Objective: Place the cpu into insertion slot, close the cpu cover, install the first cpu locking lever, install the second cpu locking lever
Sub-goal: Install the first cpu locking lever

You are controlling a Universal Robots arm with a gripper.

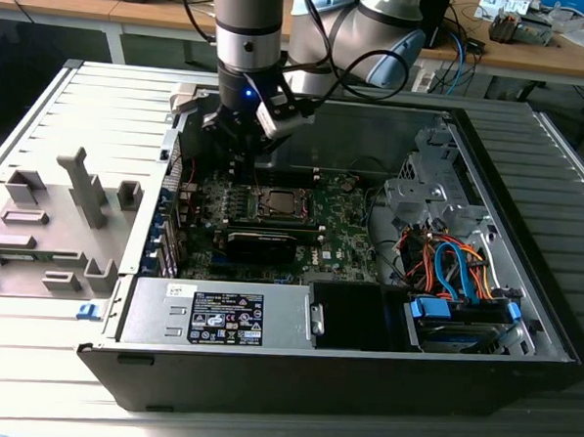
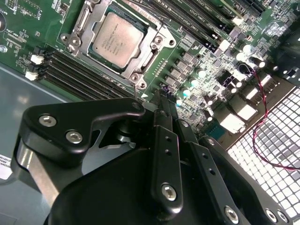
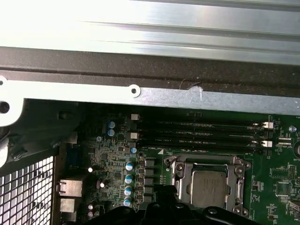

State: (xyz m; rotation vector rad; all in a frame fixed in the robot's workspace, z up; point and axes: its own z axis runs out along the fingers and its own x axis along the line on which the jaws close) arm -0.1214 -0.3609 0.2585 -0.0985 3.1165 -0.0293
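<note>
a: where's the cpu point(image 2: 117, 40) from the gripper point(image 2: 161, 101)?
b: seated in the insertion slot point(image 2: 77, 44), cpu cover point(image 2: 154, 35) down over it, just beyond the tips
a: fingers?
b: pressed together, pinching nothing

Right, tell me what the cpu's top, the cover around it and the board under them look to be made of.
The cpu: dull silvery-grey metal top, brushed look with soft glare. The cpu cover: thin bright sheet metal, probably steel, with sharp glints at its edges. The circuit board: matte green laminate, likely fibreglass, with fine traces and soldered parts.
</note>
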